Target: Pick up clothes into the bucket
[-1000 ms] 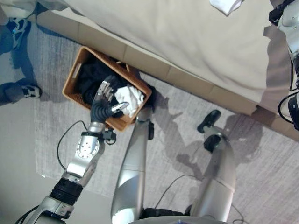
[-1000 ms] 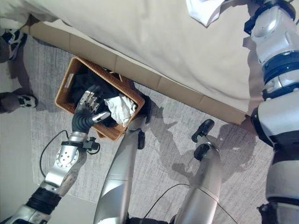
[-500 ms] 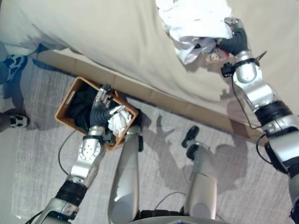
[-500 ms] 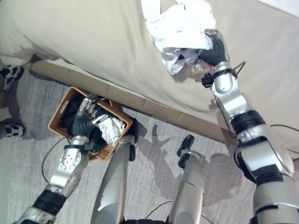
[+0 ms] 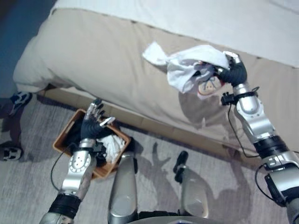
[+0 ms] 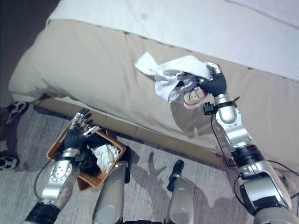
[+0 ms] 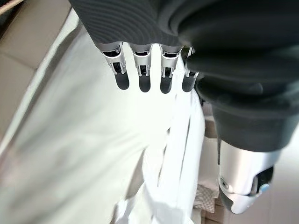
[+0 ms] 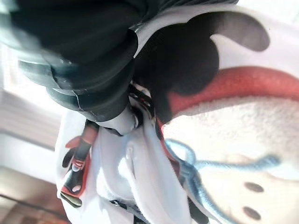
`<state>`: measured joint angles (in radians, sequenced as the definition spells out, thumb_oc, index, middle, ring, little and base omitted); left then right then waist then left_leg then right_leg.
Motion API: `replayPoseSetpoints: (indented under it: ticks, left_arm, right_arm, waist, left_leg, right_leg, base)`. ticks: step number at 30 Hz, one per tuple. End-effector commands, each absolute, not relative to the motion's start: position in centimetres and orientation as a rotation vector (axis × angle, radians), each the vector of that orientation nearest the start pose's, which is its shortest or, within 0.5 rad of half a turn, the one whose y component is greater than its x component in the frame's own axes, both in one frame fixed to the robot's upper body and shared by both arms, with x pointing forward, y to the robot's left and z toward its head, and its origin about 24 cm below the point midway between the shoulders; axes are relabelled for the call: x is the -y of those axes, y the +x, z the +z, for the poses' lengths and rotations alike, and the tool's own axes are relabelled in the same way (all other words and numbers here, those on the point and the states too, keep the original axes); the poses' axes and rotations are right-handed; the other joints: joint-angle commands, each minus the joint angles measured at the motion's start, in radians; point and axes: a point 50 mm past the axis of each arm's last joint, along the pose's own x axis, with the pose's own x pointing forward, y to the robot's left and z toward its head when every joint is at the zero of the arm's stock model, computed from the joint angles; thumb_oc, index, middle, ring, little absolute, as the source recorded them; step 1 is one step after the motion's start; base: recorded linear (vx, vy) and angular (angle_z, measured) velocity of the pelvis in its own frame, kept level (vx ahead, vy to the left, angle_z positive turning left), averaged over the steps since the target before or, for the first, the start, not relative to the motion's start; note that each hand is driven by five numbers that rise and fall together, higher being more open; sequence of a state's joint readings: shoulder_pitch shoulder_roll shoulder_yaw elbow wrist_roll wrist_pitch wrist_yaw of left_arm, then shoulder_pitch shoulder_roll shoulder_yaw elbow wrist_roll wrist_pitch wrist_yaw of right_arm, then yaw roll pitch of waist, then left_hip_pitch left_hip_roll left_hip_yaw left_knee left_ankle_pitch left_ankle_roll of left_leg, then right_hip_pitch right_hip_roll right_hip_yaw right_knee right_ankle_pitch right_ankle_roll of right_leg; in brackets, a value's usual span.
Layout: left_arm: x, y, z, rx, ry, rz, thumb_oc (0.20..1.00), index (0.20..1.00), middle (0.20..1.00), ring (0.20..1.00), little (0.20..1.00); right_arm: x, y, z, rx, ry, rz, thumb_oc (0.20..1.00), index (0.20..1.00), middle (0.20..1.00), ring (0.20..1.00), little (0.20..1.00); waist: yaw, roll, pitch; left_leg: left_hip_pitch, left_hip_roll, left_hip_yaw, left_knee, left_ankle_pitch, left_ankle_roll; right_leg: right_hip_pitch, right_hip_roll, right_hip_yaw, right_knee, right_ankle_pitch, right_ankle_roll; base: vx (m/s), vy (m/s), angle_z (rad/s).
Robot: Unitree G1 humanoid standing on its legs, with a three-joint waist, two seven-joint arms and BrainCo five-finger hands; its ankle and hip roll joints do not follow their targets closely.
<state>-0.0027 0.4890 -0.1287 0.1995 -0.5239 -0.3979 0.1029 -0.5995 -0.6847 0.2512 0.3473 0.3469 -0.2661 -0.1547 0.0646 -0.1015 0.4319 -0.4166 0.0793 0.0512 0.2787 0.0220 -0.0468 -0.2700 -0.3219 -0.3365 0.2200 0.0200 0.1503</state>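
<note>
A white garment with a cartoon print [image 5: 189, 71] hangs bunched just above the beige bed cover [image 5: 93, 60], and my right hand [image 5: 232, 73] is shut on its right end. The right wrist view has that hand's dark cover [image 8: 84, 56] against the garment's red, black and blue print [image 8: 224, 116]. My left hand [image 5: 93, 123] hovers open, fingers straight, over the brown wicker basket [image 5: 100, 169] on the floor by the bed. A white cloth [image 5: 111, 142] and dark clothes [image 5: 74, 135] lie in the basket. In the left wrist view the straight fingers [image 7: 142, 70] point at white cloth [image 7: 93, 154].
The bed's low beige base [image 5: 154, 127] runs along the grey carpet [image 5: 224, 186] right behind the basket. A person's shoes [image 5: 18, 99] stand on the floor at the far left. A white sheet [image 5: 187, 18] covers the far side of the bed.
The camera has tilted up toward the bed. My right hand has raised the white garment off the cover. The left hand stays open above the basket.
</note>
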Motion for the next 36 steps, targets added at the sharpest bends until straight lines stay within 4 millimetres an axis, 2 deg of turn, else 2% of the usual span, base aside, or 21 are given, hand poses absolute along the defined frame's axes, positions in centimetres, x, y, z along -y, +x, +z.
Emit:
replayPoseSetpoints:
  ticks: [1,4,6,7,9,10,14,16,18,22,23,24,27,32,36]
  left_arm:
    - [-23.9,24.5,5.1,0.18,0.025,0.06,1.0,1.0,1.0,1.0,1.0]
    - [-24.3,24.4,4.1,0.132,0.094,0.086,1.0,1.0,1.0,1.0,1.0]
    - [-24.4,24.6,4.2,0.129,0.153,0.077,1.0,1.0,1.0,1.0,1.0]
    - [-24.2,24.5,3.9,0.122,0.157,0.067,1.0,1.0,1.0,1.0,1.0]
    - [-24.0,24.6,3.9,0.119,0.156,0.062,1.0,1.0,1.0,1.0,1.0]
    - [-23.8,24.7,3.9,0.12,0.155,0.055,1.0,1.0,1.0,1.0,1.0]
    - [-23.3,24.7,3.7,0.118,0.137,0.042,1.0,1.0,1.0,1.0,1.0]
    - [-22.8,24.8,3.7,0.12,0.123,0.032,1.0,1.0,1.0,1.0,1.0]
    - [-22.8,24.8,3.7,0.119,0.123,0.032,1.0,1.0,1.0,1.0,1.0]
    - [-22.5,25.1,4.2,0.139,0.099,0.019,1.0,1.0,1.0,1.0,1.0]
    - [-22.3,25.4,4.7,0.158,0.063,0.002,1.0,1.0,1.0,1.0,1.0]
    - [-22.3,25.4,4.7,0.158,0.062,0.002,1.0,1.0,1.0,1.0,1.0]
    - [-21.5,26.4,5.7,0.189,-0.03,-0.077,1.0,1.0,1.0,1.0,1.0]
    - [-18.6,28.1,7.7,0.226,-0.149,-0.277,1.0,1.0,1.0,1.0,1.0]
    - [-16.2,29.0,8.4,0.213,-0.149,-0.434,1.0,1.0,1.0,1.0,1.0]
  right_arm:
    - [22.8,33.0,23.2,0.683,-0.304,0.013,0.2,0.2,0.2,0.2,0.2]
    - [22.6,31.9,23.4,0.709,-0.347,0.052,0.2,0.2,0.2,0.2,0.2]
    - [22.3,31.2,24.1,0.737,-0.426,0.093,0.2,0.2,0.2,0.2,0.2]
    - [22.1,30.7,24.2,0.749,-0.429,0.13,0.2,0.2,0.2,0.2,0.2]
    - [21.9,30.6,24.3,0.751,-0.423,0.15,0.2,0.2,0.2,0.2,0.2]
    - [21.6,30.1,24.2,0.76,-0.394,0.186,0.2,0.2,0.2,0.2,0.2]
    - [21.3,29.7,23.7,0.753,-0.368,0.224,0.2,0.2,0.2,0.2,0.2]
    - [20.6,29.4,22.8,0.728,-0.335,0.268,0.2,0.2,0.2,0.2,0.2]
    - [20.6,29.4,22.8,0.728,-0.335,0.268,0.2,0.2,0.2,0.2,0.2]
    - [18.2,29.7,21.4,0.697,-0.288,0.352,0.2,0.2,0.2,0.2,0.2]
    - [17.0,29.7,21.1,0.692,-0.248,0.41,0.2,0.2,0.2,0.2,0.2]
    - [17.0,29.7,21.1,0.692,-0.247,0.41,0.2,0.2,0.2,0.2,0.2]
    - [15.3,29.6,20.5,0.671,-0.229,0.505,0.2,0.2,0.2,0.2,0.2]
    - [13.6,29.6,19.4,0.621,-0.184,0.592,0.2,0.2,0.2,0.2,0.2]
    - [12.6,29.6,18.9,0.592,-0.171,0.648,0.2,0.2,0.2,0.2,0.2]
  waist:
    - [-0.015,-0.026,-0.097]
    - [-0.033,-0.031,-0.151]
    - [-0.042,-0.034,-0.185]
    - [-0.048,-0.035,-0.218]
    - [-0.05,-0.037,-0.233]
    - [-0.055,-0.036,-0.263]
    - [-0.057,-0.036,-0.292]
    - [-0.057,-0.035,-0.332]
    - [-0.057,-0.035,-0.331]
    - [-0.044,-0.029,-0.367]
    - [-0.042,-0.026,-0.377]
    - [-0.042,-0.026,-0.377]
    - [-0.044,-0.02,-0.388]
    - [-0.055,-0.009,-0.398]
    - [-0.065,-0.003,-0.407]
  left_leg:
    - [0.077,0.027,-0.042,-0.086,0.004,-0.009]
    - [0.14,0.036,-0.031,-0.151,0.026,-0.017]
    - [0.175,0.038,-0.023,-0.181,0.037,-0.023]
    - [0.21,0.042,-0.015,-0.207,0.041,-0.026]
    - [0.225,0.042,-0.011,-0.22,0.047,-0.026]
    - [0.25,0.043,-0.007,-0.234,0.048,-0.027]
    - [0.282,0.045,-0.004,-0.254,0.047,-0.028]
    - [0.323,0.051,0.001,-0.249,0.034,-0.028]
    - [0.326,0.052,0.001,-0.25,0.034,-0.029]
    - [0.376,0.061,0.012,-0.255,0.019,-0.032]
    - [0.389,0.064,0.014,-0.256,0.015,-0.033]
    - [0.39,0.064,0.015,-0.257,0.015,-0.034]
    - [0.407,0.068,0.017,-0.259,0.012,-0.036]
    - [0.421,0.073,0.013,-0.265,0.014,-0.038]
    - [0.429,0.076,0.018,-0.267,0.014,-0.039]
  right_leg:
    - [0.08,-0.032,-0.017,-0.051,0.072,0.062]
    - [0.125,-0.016,-0.022,-0.092,0.08,0.07]
    - [0.152,-0.004,-0.027,-0.113,0.081,0.073]
    - [0.178,0.003,-0.026,-0.126,0.079,0.076]
    - [0.192,0.007,-0.027,-0.136,0.082,0.076]
    - [0.211,0.012,-0.027,-0.141,0.078,0.077]
    - [0.236,0.016,-0.027,-0.146,0.073,0.078]
    - [0.275,0.021,-0.023,-0.143,0.058,0.076]
    - [0.277,0.021,-0.023,-0.144,0.058,0.076]
    - [0.326,0.028,-0.026,-0.162,0.044,0.074]
    - [0.334,0.031,-0.023,-0.165,0.04,0.071]
    - [0.334,0.031,-0.022,-0.165,0.039,0.071]
    - [0.347,0.035,-0.016,-0.166,0.035,0.068]
    - [0.361,0.042,-0.012,-0.171,0.033,0.065]
    - [0.363,0.045,-0.004,-0.175,0.035,0.065]
  base:
    - [0.09,-0.021,0.0]
    - [0.1,0.001,-0.04]
    - [0.1,-0.004,-0.1]
    - [0.1,-0.005,-0.09]
    - [0.09,-0.004,-0.09]
    - [0.09,-0.008,-0.05]
    - [0.08,-0.01,-0.08]
    - [0.1,-0.02,-0.07]
    - [0.04,-0.008,-0.04]
    - [0.05,-0.019,-0.05]
    - [0.03,-0.022,-0.01]
    - [0.03,-0.019,-0.01]
    - [0.01,-0.007,0.0]
    - [0.0,0.0,0.0]
    - [0.0,0.0,0.0]
